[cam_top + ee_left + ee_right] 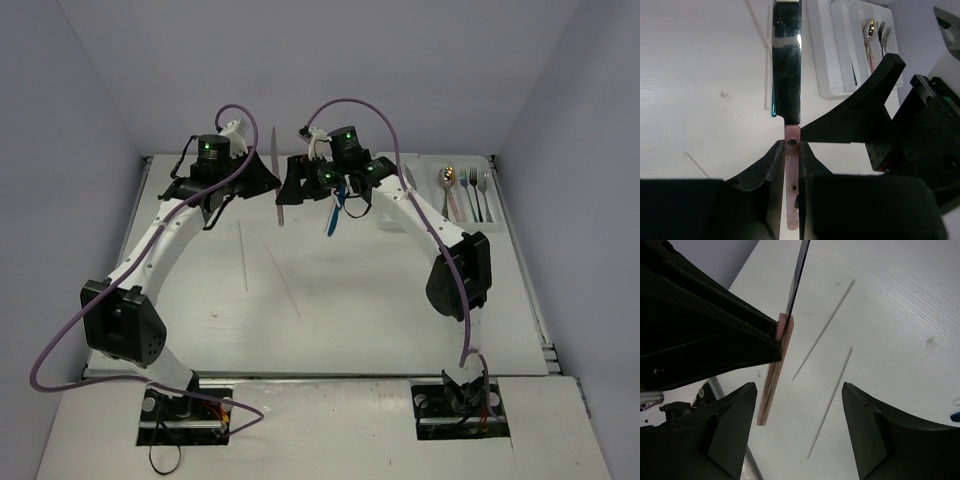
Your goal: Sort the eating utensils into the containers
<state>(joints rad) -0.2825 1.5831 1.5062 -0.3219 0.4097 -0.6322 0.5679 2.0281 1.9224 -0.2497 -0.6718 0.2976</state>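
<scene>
My left gripper [272, 186] [791, 150] is shut on the pink handle of a knife [786, 65] and holds it above the table, the dark blade pointing away. My right gripper [296, 185] [795, 410] is open right beside it. The knife handle [772, 385] hangs between the right jaws, close to the left finger and untouched. The white tray [430, 165] [822, 75] at the far right holds a gold spoon [447, 180] and forks [472, 192]. A blue utensil [333, 215] is below the right wrist. Two thin pale sticks [825, 327] [832, 400] lie on the table.
The sticks also show faintly mid-table in the top view [243, 255] [283, 280]. Blue-grey walls close in the table at the back and both sides. The two grippers are almost touching at the far middle of the table.
</scene>
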